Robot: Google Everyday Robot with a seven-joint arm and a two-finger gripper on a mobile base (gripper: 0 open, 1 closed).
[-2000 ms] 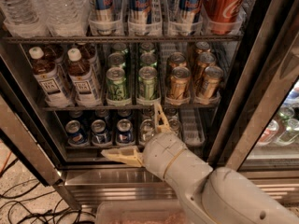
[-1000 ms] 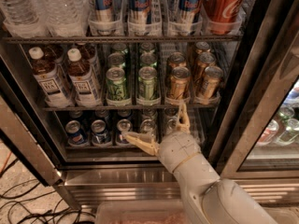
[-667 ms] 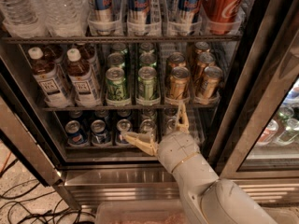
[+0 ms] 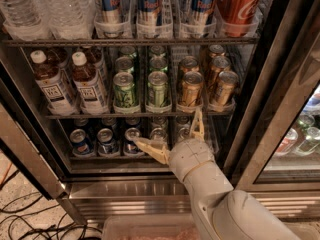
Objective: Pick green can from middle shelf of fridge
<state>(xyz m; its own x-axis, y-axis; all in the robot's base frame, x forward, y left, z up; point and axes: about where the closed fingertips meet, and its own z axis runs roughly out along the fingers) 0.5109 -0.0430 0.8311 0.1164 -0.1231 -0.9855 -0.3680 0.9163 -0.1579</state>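
Note:
The fridge [image 4: 280, 109] stands open with its steel frame around several wire shelves. On the middle shelf [image 4: 140, 115] two lanes of green cans face me; the front ones are a left green can [image 4: 124, 89] and a right green can [image 4: 157, 89]. My gripper [image 4: 172, 134] is open and empty, with one cream finger [image 4: 150, 149] pointing left and the other [image 4: 197, 125] pointing up. It hangs just below the middle shelf's front rail, in front of the bottom shelf, under the right green can and the gold-bronze cans.
Gold-bronze cans [image 4: 191, 89] stand right of the green ones; brown tea bottles [image 4: 90, 84] stand left. Tall blue cans [image 4: 150, 4], water bottles [image 4: 65, 9] and a red cola can [image 4: 240, 4] fill the shelf above. Blue Pepsi cans [image 4: 105, 140] sit on the bottom shelf. Cables [image 4: 30, 219] lie on the floor.
The gripper has moved right from in front of the bottom shelf's left cans, and one finger now reaches the middle shelf's rail. Over the last second it has barely moved.

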